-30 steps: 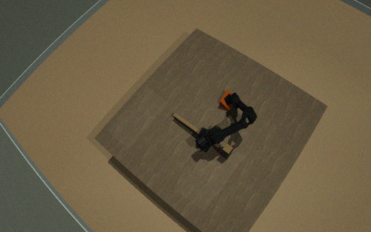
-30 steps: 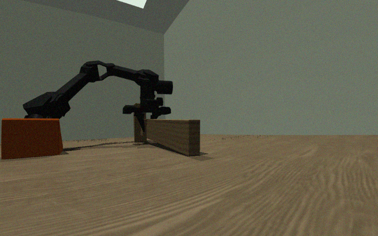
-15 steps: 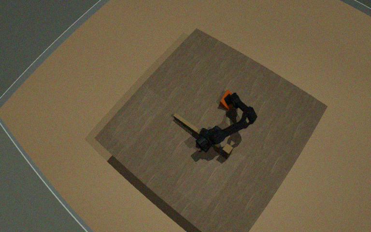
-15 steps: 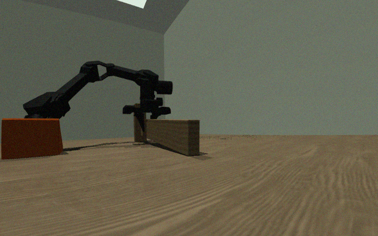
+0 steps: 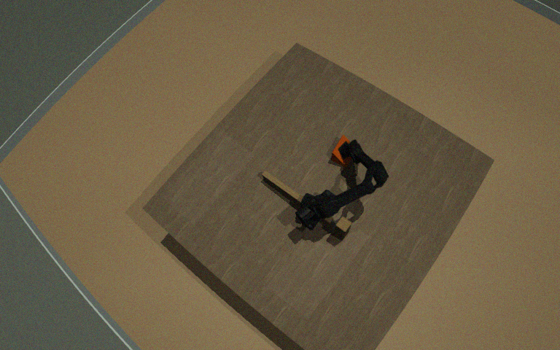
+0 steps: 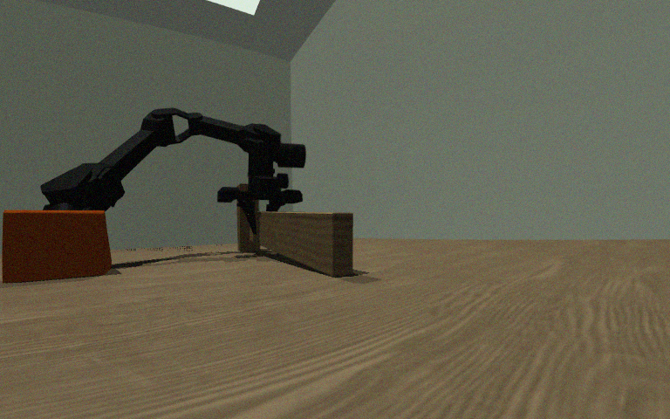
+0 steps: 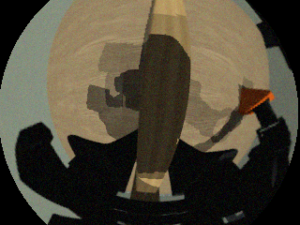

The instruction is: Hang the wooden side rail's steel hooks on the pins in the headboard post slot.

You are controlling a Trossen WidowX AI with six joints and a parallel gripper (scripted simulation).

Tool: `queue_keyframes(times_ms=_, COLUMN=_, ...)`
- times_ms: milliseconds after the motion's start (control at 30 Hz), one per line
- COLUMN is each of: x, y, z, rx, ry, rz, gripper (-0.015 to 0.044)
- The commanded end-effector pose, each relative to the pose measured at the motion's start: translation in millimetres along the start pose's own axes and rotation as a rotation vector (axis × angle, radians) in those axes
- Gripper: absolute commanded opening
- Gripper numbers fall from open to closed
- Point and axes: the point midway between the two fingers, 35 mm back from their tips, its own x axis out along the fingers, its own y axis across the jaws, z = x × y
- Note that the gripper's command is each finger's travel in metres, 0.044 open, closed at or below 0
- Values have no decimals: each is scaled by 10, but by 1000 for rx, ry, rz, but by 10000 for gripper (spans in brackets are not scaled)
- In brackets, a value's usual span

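Observation:
The wooden side rail [image 5: 281,184] [image 6: 301,239] [image 7: 165,94] stands on its narrow edge. Its far end is at or very near the table; any small gap cannot be told. My gripper [image 5: 307,214] [image 6: 262,224] [image 7: 153,130] points down and is shut on the rail, one finger on each side, toward the post end. The headboard post [image 5: 343,224] [image 6: 247,234] stands upright beyond the gripper, in line with the rail. The arm and gripper cover the place where rail and post come together. The steel hooks, the slot and the pins are hidden, so whether the hooks sit on the pins cannot be told.
An orange block [image 5: 337,149] [image 6: 54,247] [image 7: 253,99] stands on the table [image 5: 256,264] [image 6: 395,335] close to the arm's base. The arm reaches across from the base to the rail. Its shadow falls around the rail and post.

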Motion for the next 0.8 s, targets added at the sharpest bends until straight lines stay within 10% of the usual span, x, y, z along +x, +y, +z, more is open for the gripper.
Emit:
queue_keyframes(times_ms=0, x=-19, y=0, z=-1, rx=5, ry=-1, rz=6, gripper=0)
queue_keyframes(times_ms=767, x=-25, y=7, z=-26, rx=5, ry=-1, rz=6, gripper=0)
